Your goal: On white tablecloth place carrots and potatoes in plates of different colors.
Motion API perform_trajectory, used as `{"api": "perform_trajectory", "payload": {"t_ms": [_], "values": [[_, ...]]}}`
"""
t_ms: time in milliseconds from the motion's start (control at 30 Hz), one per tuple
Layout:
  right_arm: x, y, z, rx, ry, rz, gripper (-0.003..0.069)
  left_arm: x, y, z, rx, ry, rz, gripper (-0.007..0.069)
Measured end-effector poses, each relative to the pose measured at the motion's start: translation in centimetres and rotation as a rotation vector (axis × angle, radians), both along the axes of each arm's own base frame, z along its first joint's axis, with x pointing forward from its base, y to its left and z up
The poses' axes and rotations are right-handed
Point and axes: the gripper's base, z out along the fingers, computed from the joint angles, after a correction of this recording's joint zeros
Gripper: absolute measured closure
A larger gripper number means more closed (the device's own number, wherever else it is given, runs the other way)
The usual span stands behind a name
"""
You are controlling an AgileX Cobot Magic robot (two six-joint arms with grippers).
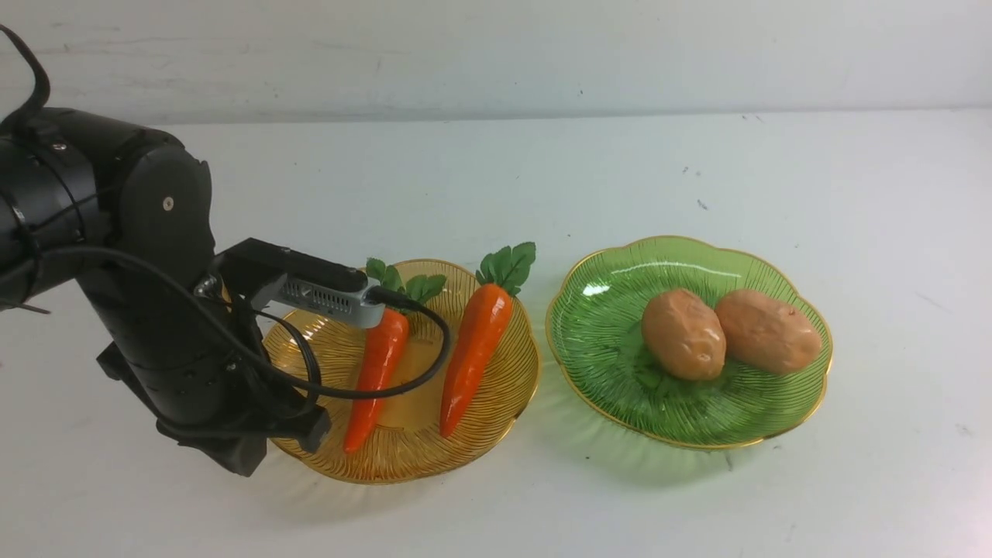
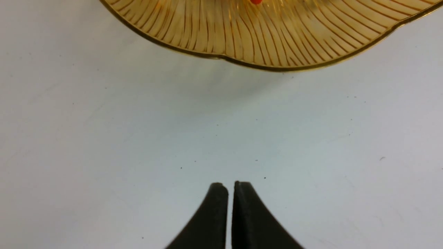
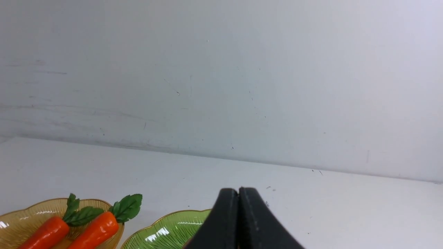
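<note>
The carrots [image 1: 473, 349], 2 of them, lie side by side in the amber plate [image 1: 504, 403] on the white tablecloth [image 1: 542, 178]. The potatoes [image 1: 728, 333], also 2, sit touching each other in the green plate [image 1: 604, 341] just beside it. So each kind of food has its own plate, and the sorting looks done. The left gripper [image 2: 231, 185] hangs low over the tabletop, just beside the amber plate's near edge, with its fingers pressed together and holding nothing. The right gripper [image 3: 238, 191] is up and away from the plates, its fingers pressed together and empty too. The next move is likely just to pull the left arm back without bumping the plate.
</note>
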Motion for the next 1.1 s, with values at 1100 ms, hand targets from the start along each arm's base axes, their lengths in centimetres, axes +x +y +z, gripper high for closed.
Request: {"api": "perform_trajectory", "payload": {"t_ms": [1100], "values": [[1.1, -0.6, -12.7, -0.039, 0.281, -0.158, 0.0674, 0.0, 0.0, 0.0, 0.000, 0.001, 0.000, 0.0617]]}}
